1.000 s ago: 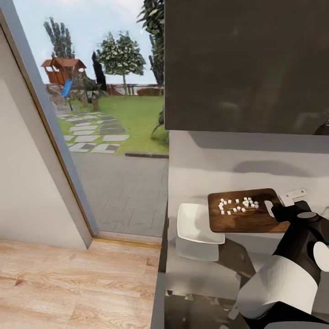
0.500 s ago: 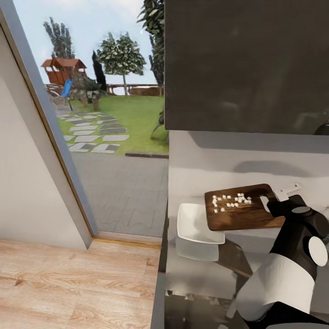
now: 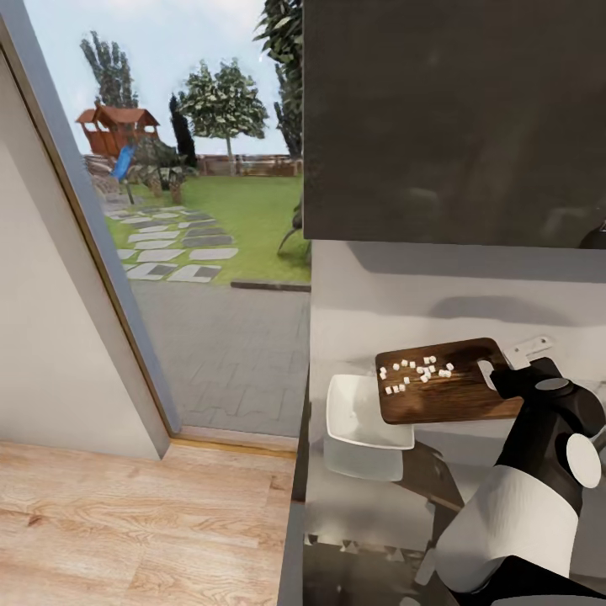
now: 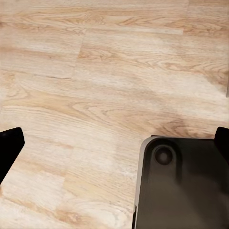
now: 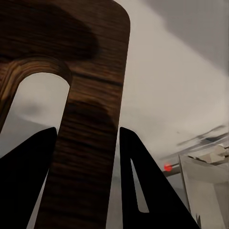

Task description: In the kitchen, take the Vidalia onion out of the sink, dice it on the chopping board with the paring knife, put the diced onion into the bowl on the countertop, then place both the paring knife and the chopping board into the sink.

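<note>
My right gripper (image 3: 502, 380) is shut on the handle end of the brown chopping board (image 3: 446, 397) and holds it lifted above the grey countertop (image 3: 362, 497), tilted down toward the white square bowl (image 3: 353, 412). The diced onion (image 3: 412, 370) lies as small white cubes on the board's half nearer the bowl, and the board's low end overlaps the bowl's rim. In the right wrist view the board (image 5: 90, 71) sits between my right gripper's (image 5: 86, 131) dark fingers, beside its slot hole. My left gripper (image 4: 114, 143) hangs open over the wooden floor. The paring knife is out of view.
A dark wall cabinet (image 3: 454, 118) hangs above the counter. A small pale object (image 3: 528, 349) lies behind the board. A red knob (image 5: 167, 167) and chrome metal show past the board. A tall window (image 3: 194, 210) and wooden floor (image 3: 143, 522) lie left of the counter's end.
The right gripper has lifted and tilted the board toward the bowl. The white cubes have slid along it toward the bowl end.
</note>
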You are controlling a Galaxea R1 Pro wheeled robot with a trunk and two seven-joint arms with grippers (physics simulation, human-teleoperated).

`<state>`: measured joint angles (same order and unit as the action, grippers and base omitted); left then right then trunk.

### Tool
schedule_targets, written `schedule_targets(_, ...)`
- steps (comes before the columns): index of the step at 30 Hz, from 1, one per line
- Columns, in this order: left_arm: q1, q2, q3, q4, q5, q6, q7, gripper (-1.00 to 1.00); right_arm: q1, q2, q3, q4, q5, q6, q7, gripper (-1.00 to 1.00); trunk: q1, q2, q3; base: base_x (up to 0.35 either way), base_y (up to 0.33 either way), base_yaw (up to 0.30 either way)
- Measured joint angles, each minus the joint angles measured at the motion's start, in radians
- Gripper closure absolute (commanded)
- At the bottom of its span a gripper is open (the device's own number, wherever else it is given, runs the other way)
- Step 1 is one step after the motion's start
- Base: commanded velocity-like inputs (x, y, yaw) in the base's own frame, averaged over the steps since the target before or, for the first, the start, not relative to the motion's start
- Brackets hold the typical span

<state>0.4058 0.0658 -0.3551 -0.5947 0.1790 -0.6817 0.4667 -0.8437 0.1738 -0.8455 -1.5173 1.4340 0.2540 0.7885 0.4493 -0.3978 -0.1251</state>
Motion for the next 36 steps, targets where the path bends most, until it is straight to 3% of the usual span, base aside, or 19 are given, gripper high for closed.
schedule_targets(19,-0.001,0.000,0.000,0.000,0.000,0.000,0.000,-1.00,0.000,0.000,0.002,0.000,0.001,0.000,-0.001,1.00,0.000,0.000,0.000,0.000,0.000,0.000)
schedule_targets(26,-0.001,0.000,0.000,0.000,0.000,0.000,0.000,-1.00,0.000,0.000,0.065,0.000,0.014,0.010,-0.003,1.00,0.000,0.000,0.000,0.000,0.000,0.000)
schedule_targets(36,0.000,0.000,0.000,0.000,0.000,0.000,0.000,-1.00,0.000,0.000,0.073,0.000,0.044,0.019,-0.004,1.00,0.000,0.000,0.000,0.000,0.000,0.000)
